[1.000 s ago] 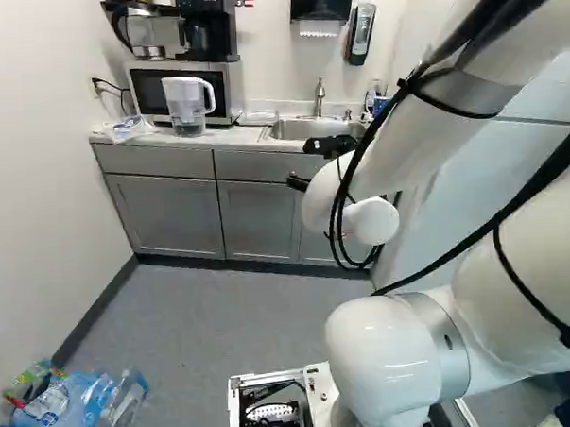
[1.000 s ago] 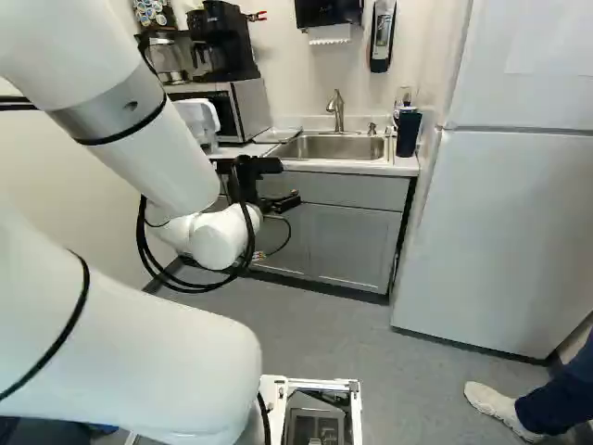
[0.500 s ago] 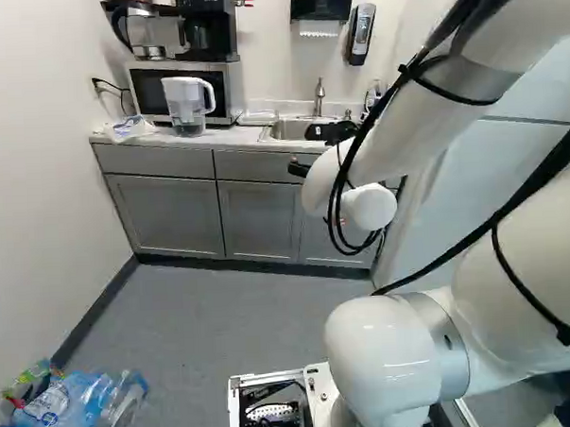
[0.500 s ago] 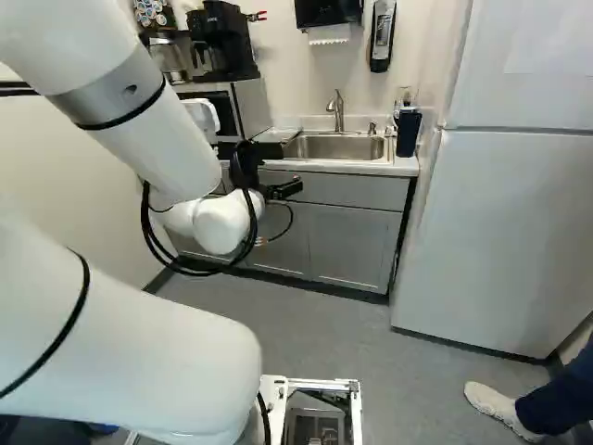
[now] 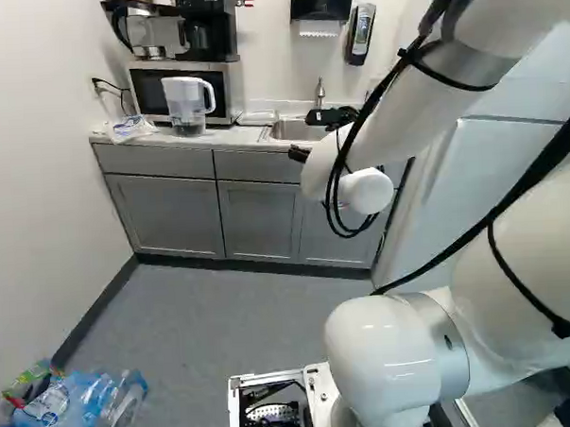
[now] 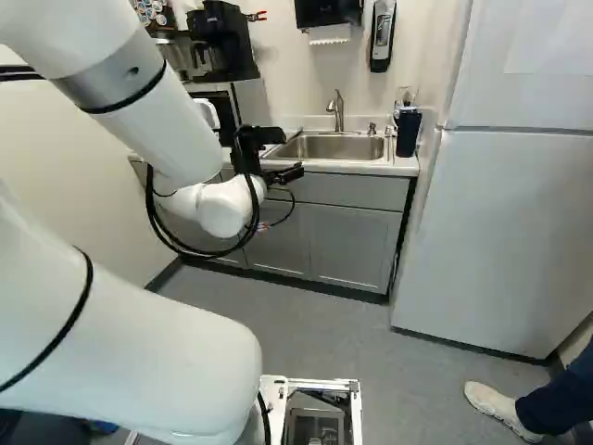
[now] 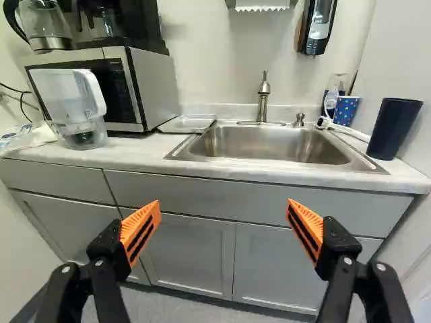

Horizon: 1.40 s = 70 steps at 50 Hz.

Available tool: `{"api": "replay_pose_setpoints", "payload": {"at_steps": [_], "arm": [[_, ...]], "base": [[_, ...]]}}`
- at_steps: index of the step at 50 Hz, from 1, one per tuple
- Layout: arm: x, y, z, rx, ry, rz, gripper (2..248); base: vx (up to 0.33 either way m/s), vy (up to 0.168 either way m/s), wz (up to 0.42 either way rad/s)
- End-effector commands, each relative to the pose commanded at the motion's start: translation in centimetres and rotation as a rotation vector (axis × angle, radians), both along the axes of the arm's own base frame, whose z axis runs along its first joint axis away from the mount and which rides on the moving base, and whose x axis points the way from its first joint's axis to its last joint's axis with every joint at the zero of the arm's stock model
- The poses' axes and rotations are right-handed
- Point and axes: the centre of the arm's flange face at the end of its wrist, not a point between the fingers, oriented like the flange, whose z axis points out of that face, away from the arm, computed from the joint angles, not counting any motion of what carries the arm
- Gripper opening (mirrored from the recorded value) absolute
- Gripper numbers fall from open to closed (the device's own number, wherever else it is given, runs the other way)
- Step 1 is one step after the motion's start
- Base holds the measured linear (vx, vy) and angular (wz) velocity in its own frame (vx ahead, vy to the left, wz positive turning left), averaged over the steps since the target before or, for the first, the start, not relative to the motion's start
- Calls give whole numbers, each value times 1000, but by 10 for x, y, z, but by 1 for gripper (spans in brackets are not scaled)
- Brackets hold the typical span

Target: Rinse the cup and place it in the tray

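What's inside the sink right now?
In the sink, only bare metal far and side walls show; its front rim hides at least the near part of the bottom, so I can't tell whether anything lies there.

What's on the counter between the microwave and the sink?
A flat, shallow tray lies on the counter between the microwave and sink, seen in the wrist view.

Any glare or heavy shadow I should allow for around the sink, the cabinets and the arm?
Wrist view: soft reflections on the metal sink, its walls still readable; dark cup nearly black, little shading. Left base view: small glossy highlights on the white arm, deep shade along the foot of the cabinets.
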Motion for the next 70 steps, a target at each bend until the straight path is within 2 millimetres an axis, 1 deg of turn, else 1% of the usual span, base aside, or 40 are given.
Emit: {"api": "replay_pose_setpoints", "payload": {"at_steps": [33, 54, 70], "arm": [[30, -2, 34, -2, -52, -1, 247], [34, -2, 53, -3, -77, -1, 247], [40, -4, 68, -4, -93, -6, 247]], "base": [[0, 0, 0], [0, 0, 0], [0, 0, 0]]}}
